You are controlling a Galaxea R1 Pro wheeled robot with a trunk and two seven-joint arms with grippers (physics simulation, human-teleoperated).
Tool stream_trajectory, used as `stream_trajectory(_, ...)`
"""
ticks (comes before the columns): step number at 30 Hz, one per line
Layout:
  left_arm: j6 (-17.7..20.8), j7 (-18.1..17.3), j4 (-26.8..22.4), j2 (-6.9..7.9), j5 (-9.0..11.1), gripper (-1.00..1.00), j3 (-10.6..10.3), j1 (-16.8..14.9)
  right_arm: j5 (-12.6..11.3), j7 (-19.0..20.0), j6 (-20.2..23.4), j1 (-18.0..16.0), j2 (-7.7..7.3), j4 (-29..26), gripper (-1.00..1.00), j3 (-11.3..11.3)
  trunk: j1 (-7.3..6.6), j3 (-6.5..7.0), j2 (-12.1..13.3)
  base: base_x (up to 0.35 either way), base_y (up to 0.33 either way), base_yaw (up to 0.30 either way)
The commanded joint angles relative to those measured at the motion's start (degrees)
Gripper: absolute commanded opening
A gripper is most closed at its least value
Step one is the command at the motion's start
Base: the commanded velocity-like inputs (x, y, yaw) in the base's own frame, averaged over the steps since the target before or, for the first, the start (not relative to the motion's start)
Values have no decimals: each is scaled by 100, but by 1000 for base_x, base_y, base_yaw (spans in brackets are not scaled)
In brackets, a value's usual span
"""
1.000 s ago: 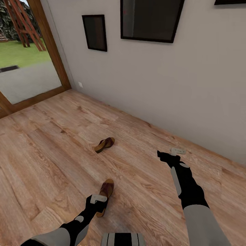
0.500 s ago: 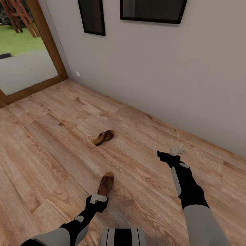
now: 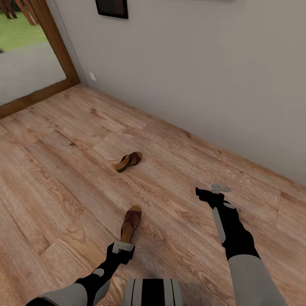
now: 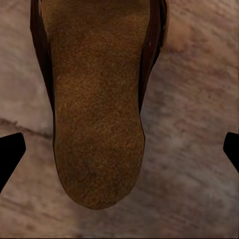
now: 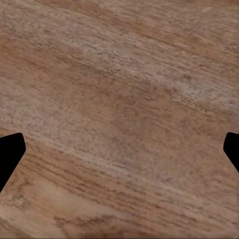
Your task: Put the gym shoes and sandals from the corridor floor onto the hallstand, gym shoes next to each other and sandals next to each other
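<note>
Down on the corridor floor (image 3: pixel 63 178) lie the two sandals, both small, dark brown and open at the back, each with a tan insole and a wide strap across the front. The nearer sandal (image 3: pixel 131 223) rests flat on the planks just ahead of the left gripper (image 3: pixel 123 247), its length running away from the robot and its heel end closest to the gripper. From the left wrist camera the same sandal (image 4: pixel 97 104) shows as a grainy tan footbed with a rounded heel, edged by a dark brown rim, with the left gripper (image 4: pixel 119 152) above it; the two black fingertips (image 4: pixel 11 152) sit at opposite edges of that picture, spread wide with nothing between them. The farther sandal (image 3: pixel 128 161) lies well apart from the first, closer to the wall, turned at an angle and standing upright on its sole so the sole edge shows.

The right gripper (image 3: pixel 221 187) hangs over bare planks on the other side, well clear of both sandals. In the right wrist camera its fingertips (image 5: pixel 11 152) likewise stand far apart at the picture's edges, the right gripper (image 5: pixel 119 152) empty over wood grain.

Light brown wood-plank laminate with strong grain covers the floor. A plain pale wall (image 3: pixel 191 72) meets it along a diagonal line, carrying a dark-framed picture (image 3: pixel 112 8) near the top. To the left stands a brown wooden door frame (image 3: pixel 55 40) with grey paving and grass beyond
</note>
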Motion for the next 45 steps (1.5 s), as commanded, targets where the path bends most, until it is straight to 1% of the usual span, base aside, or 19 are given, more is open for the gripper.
stream_trajectory(1,-17,-36,8,0,62,100,-21,-4,15,1,32,-2,5,-9,100,-10,-1,-14,-2,0,0,43)
stream_trajectory(11,-17,-36,7,0,62,100,-21,-4,15,1,32,0,5,-10,100,-10,-1,-90,-2,0,0,50)
stream_trajectory(19,-17,-36,8,0,62,100,-21,-4,15,1,32,-2,5,-9,100,-10,19,-295,-12,0,0,4)
stream_trajectory(25,-17,-36,7,0,62,100,-21,-4,15,1,32,-1,5,-10,100,-10,19,-338,-12,0,0,0)
stream_trajectory(30,-17,-36,7,0,62,100,-20,-4,15,1,32,-2,5,-9,100,-10,32,-460,-19,0,0,0)
stream_trajectory(41,-17,-36,7,0,62,100,-21,-4,15,1,32,-2,5,-11,100,-10,32,-519,-19,0,0,0)
stream_trajectory(43,-17,-36,7,0,62,100,-21,-4,15,1,32,-2,5,-10,100,-10,37,-564,-22,0,0,0)
stream_trajectory(45,-17,-36,7,0,62,100,-20,-4,15,1,32,-2,5,-9,100,-10,37,-566,-22,0,0,0)
